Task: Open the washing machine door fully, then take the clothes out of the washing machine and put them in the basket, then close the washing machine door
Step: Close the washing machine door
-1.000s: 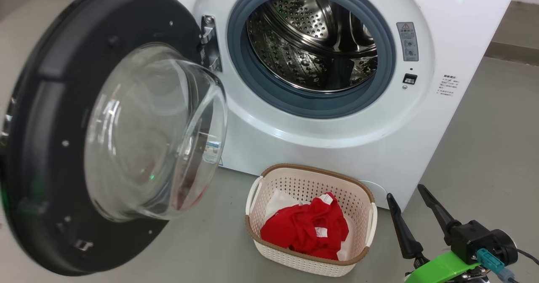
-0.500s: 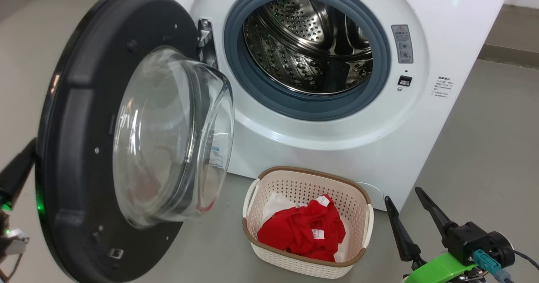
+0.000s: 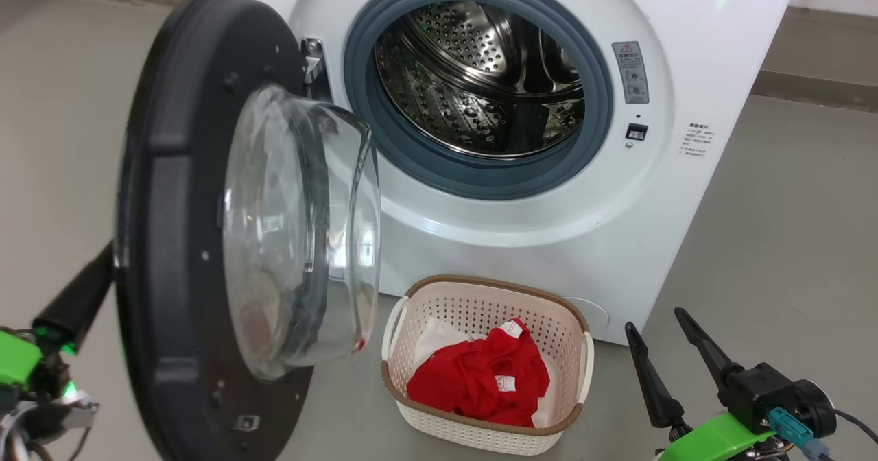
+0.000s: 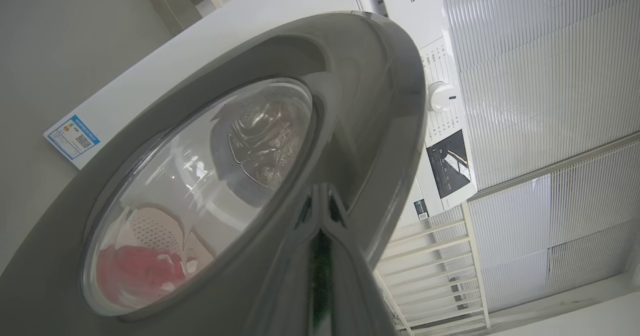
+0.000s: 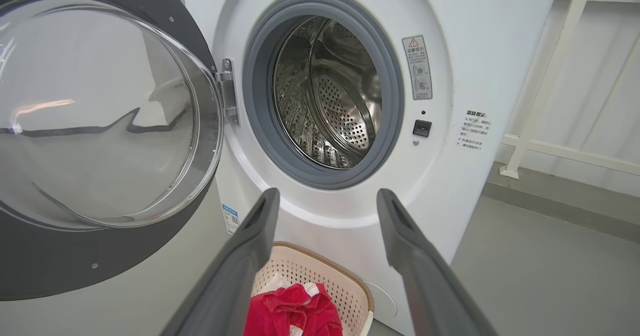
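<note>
The washing machine door [image 3: 178, 193], black-rimmed with a bulging glass bowl, stands half swung out at the left of the white washing machine [image 3: 686, 56]. The steel drum [image 3: 473, 77] looks empty. My left gripper [image 3: 96, 276] is shut, behind the door, its tips pressed against the door's grey outer face [image 4: 360, 86]. The left wrist view shows the shut fingers [image 4: 322, 196] touching that face. Red clothes [image 3: 473, 385] lie in the cream basket [image 3: 480, 284] on the floor before the machine. My right gripper [image 3: 655, 320] hangs open and holds nothing, right of the basket.
Grey floor [image 3: 789, 228] stretches right of the machine. A white rail frame [image 5: 545, 76] stands against the wall beyond it. A blue sticker [image 4: 72, 136] sits on the machine's front. The door latch slot [image 3: 636, 132] is on the front panel's right.
The door has swung toward the machine and now shows more edge-on. My left gripper has come into sight behind it. The head camera has shifted slightly; the right gripper has held still.
</note>
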